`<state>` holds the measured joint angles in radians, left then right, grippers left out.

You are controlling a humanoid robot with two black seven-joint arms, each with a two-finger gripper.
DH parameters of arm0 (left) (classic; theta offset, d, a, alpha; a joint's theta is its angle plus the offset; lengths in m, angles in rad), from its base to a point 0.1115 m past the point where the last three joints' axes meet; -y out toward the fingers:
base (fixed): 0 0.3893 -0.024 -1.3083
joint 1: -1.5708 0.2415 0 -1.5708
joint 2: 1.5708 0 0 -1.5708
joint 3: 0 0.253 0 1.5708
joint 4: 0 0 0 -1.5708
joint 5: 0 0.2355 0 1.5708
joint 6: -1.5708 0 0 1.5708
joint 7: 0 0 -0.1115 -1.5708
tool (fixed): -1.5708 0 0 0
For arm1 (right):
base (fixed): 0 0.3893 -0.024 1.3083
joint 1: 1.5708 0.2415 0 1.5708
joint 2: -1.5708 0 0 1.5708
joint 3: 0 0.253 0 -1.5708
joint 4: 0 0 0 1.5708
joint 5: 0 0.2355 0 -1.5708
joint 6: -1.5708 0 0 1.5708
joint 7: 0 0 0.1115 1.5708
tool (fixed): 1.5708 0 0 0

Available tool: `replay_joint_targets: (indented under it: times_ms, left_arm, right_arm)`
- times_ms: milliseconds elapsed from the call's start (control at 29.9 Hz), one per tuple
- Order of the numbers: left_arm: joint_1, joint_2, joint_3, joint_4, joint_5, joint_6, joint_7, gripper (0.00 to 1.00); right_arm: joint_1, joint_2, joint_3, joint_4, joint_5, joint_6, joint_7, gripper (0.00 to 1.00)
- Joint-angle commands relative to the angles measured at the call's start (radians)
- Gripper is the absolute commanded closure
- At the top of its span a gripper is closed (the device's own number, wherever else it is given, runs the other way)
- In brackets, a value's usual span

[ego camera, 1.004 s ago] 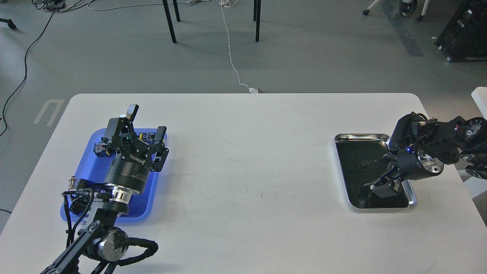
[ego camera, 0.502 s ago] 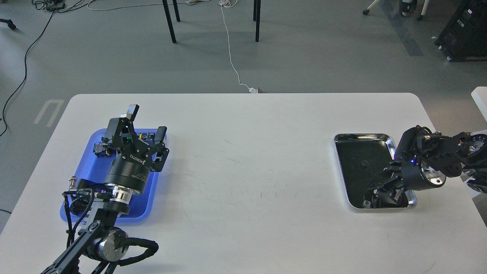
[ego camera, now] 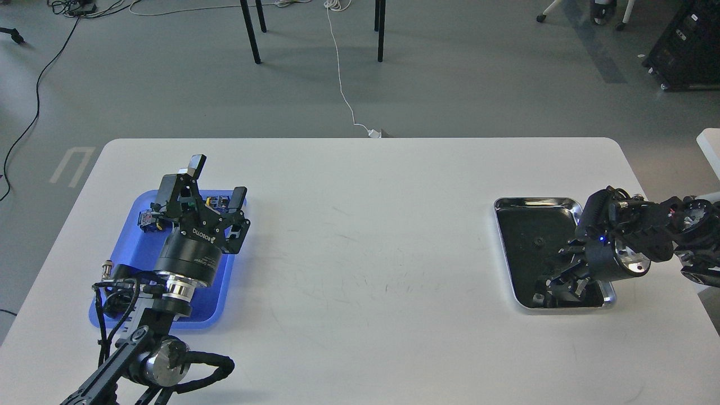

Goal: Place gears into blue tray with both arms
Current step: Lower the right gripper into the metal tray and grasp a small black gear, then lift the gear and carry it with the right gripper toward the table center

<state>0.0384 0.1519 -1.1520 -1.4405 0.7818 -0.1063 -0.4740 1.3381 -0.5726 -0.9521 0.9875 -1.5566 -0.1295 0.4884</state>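
The blue tray (ego camera: 220, 281) lies at the table's left, partly covered by my left arm. My left gripper (ego camera: 218, 180) hovers over the tray's far end, open, with nothing between its fingers. Small coloured parts (ego camera: 148, 219) sit in the tray's far end behind the gripper. At the right lies a silver tray (ego camera: 534, 201) with a black inside. One tiny black gear (ego camera: 538, 242) rests near its middle. My right gripper (ego camera: 554, 284) reaches down into the silver tray's near end. It is dark against the black inside, so its fingers cannot be told apart.
The wide white table (ego camera: 365, 253) stretches between the two trays. A small metal connector (ego camera: 106, 267) sits by my left arm at the blue tray's left rim. Chair legs (ego camera: 250, 31) and a white cable (ego camera: 340, 79) are on the floor beyond the table.
My right gripper dropped toward the near end of the silver tray, then shifted slightly left. The left arm has not moved.
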Motion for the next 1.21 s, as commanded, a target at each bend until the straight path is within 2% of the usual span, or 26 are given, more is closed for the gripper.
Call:
replay_joint_targets:
  times_ms: [0, 234, 536, 803, 971, 1172]
  left_arm:
    - [0.0, 0.0, 0.0, 0.0, 0.0, 0.0, 0.0, 0.02]
    - [0.0, 0.0, 0.0, 0.0, -0.001, -0.001, 0.0, 0.02]
    - [0.0, 0.0, 0.0, 0.0, 0.0, -0.001, 0.0, 0.02]
    - [0.0, 0.0, 0.0, 0.0, -0.001, -0.001, 0.0, 0.02]
    - [0.0, 0.002, 0.0, 0.0, 0.0, -0.001, 0.0, 0.02]
    - [0.0, 0.0, 0.0, 0.0, 0.0, 0.0, 0.0, 0.02]
  right_arm:
    - [0.001, 0.0, 0.0, 0.002, -0.002, 0.002, 0.0, 0.8]
    - [-0.001, 0.0, 0.0, 0.005, 0.0, 0.002, 0.0, 0.86]
    - [0.018, -0.009, 0.029, 0.036, 0.0, 0.001, 0.0, 0.87]
    - [0.208, -0.007, 0.052, 0.175, 0.101, 0.008, 0.0, 0.87]
    - [0.306, 0.086, 0.05, 0.24, 0.214, 0.011, 0.0, 0.87]
    - [0.314, 0.265, 0.05, 0.234, 0.364, 0.001, 0.0, 0.86]
